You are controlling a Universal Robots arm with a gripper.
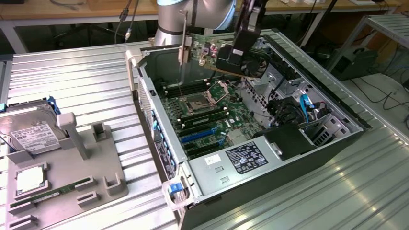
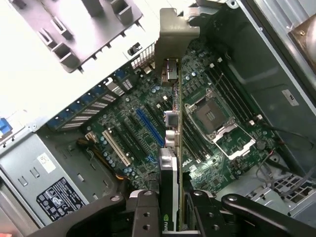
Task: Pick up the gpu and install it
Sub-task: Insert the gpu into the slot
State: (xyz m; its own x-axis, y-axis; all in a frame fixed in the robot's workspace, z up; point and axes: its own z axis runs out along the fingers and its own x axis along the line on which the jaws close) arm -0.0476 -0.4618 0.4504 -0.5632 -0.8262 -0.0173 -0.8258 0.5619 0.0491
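One card, the gpu (image 1: pixel 214 53) (image 2: pixel 169 160), hangs in the air above the open computer case (image 1: pixel 275 191), over the end nearest the arm's base and clear of the board below. The gripper (image 1: pixel 238 51) (image 2: pixel 170 215) has its fingers partly closed across the card's thickness. One pad lies on the black cooler shroud (image 1: pixel 248 64) and the other on the board's back, so the card is clamped and carried on edge. Its silver end bracket (image 1: pixel 184 45) (image 2: pixel 174 29) points away from the gripper.

We judge the card to be stiff and fairly light, but fragile: the board carries exposed components, and the thin bracket could bend against the chassis. We consider the shroud and the opposite board face the sound places to hold, as is done here, and the connector edge a place to leave free.

Contents of the case:
- motherboard (image 1: pixel 211 120) with a blue expansion slot (image 2: pixel 147 126)
- open processor socket (image 1: pixel 206 98)
- power supply (image 1: pixel 244 158) with a printed label
- blue cables (image 1: pixel 307 103)

Contents of the grey fixture tray (image 1: pixel 76 170), at the exterior view's left:
- hard drive (image 1: pixel 28 129), standing tilted
- narrow green memory stick (image 1: pixel 51 194)
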